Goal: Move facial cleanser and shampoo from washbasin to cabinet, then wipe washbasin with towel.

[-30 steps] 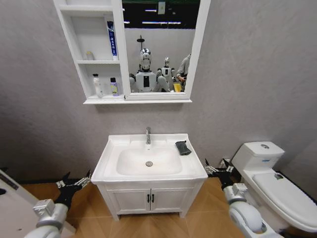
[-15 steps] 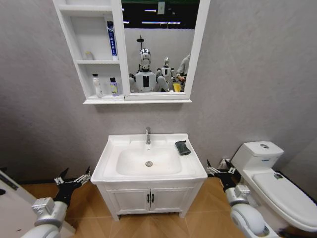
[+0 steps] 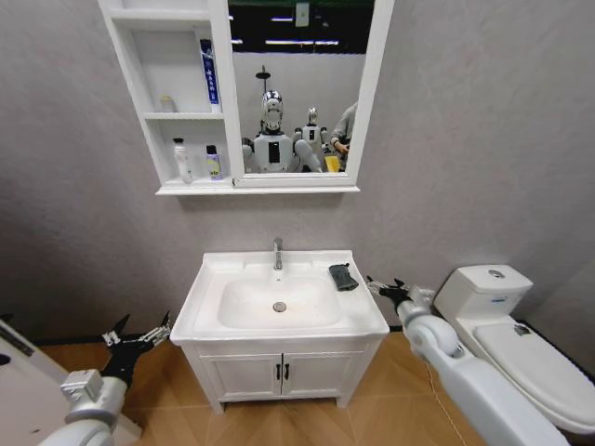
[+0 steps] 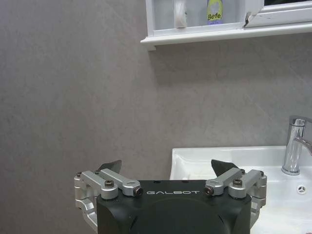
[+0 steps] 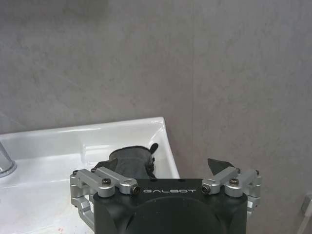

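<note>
Nearest the camera, the left claw [image 3: 139, 334] hangs low beside the front left corner of the washbasin, its black fingers spread wide and holding nothing; it looks parked. The right claw [image 3: 386, 289] is the one at work: it hovers just off the right edge of the white rectangular ceramic washbasin [image 3: 209, 321], fingers spread apart and empty, pointed toward the small dark grey-black folded towel [image 3: 343, 277]. In the right wrist view that towel [image 5: 131, 162] lies just ahead of the claw [image 5: 164, 170], on the flat rim at the basin's back right corner, not yet touched.

Judging by how things lie, the moving step is already done and the wiping step is opening: no bottles stand on the basin's surface. The next move calls for bringing the spread fingers over the rim and down on the cloth, low enough to pinch its limp folds without scraping the ceramic.

Counting: one towel, one chrome tap [image 3: 277, 254] behind the oval bowl, one round drain [image 3: 280, 307]. Farther back, on the wall, the white cabinet [image 3: 130, 74] with three open shelf niches and a tall mirror panel holds two bottles in its lowest niche, a white one [image 3: 182, 160] and a smaller one with a yellow-green label [image 3: 214, 163], a tall blue tube [image 3: 209, 72] and one small pale item [image 3: 167, 104] in the middle niche.
</note>
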Controlling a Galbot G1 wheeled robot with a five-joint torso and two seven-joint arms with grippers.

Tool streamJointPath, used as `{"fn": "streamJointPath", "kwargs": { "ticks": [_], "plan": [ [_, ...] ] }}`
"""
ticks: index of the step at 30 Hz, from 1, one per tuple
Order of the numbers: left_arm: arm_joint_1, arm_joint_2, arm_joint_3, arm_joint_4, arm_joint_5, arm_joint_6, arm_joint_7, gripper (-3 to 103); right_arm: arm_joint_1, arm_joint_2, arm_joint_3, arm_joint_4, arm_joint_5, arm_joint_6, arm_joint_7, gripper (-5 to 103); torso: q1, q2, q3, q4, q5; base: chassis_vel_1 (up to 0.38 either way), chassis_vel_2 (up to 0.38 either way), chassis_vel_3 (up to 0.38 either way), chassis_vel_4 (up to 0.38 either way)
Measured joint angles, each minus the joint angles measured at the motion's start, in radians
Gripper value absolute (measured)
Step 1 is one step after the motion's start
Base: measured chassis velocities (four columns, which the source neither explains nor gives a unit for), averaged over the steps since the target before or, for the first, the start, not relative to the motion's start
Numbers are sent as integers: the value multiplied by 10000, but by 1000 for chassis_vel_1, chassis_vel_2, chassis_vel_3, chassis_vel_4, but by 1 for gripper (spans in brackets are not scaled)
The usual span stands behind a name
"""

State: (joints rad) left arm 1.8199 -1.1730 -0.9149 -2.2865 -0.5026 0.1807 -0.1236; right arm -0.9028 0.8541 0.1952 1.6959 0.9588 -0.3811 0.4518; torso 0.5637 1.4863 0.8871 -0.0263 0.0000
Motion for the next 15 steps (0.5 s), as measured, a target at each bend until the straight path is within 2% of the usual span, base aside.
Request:
{"fn": "streamJointPath", "kwargs": {
  "ticks": [2, 5, 9, 15],
  "plan": [
    [0, 0, 0, 3, -1, 1, -2, 100, 461, 89, -378, -366, 173, -157, 137, 100, 0, 0, 0, -1, -1, 0, 0, 0, 0],
    [-4, 2, 5, 6, -8, 6, 10, 100, 2100, 461, -1558, -1679, 358, -400, 345, 100, 0, 0, -1, 2, -3, 0, 0, 0, 0],
    [-4, 5, 7, 8, -11, 7, 11, 100, 3097, 791, -2390, -2669, 393, -456, 331, 100, 0, -1, 0, 1, 0, 0, 0, 0, 0],
    [-4, 8, 8, 12, -12, 6, 7, 100, 3688, 1083, -2974, -3469, 447, -459, 218, 100, 0, 0, -1, 0, -1, 0, 0, 0, 0]
  ]
}}
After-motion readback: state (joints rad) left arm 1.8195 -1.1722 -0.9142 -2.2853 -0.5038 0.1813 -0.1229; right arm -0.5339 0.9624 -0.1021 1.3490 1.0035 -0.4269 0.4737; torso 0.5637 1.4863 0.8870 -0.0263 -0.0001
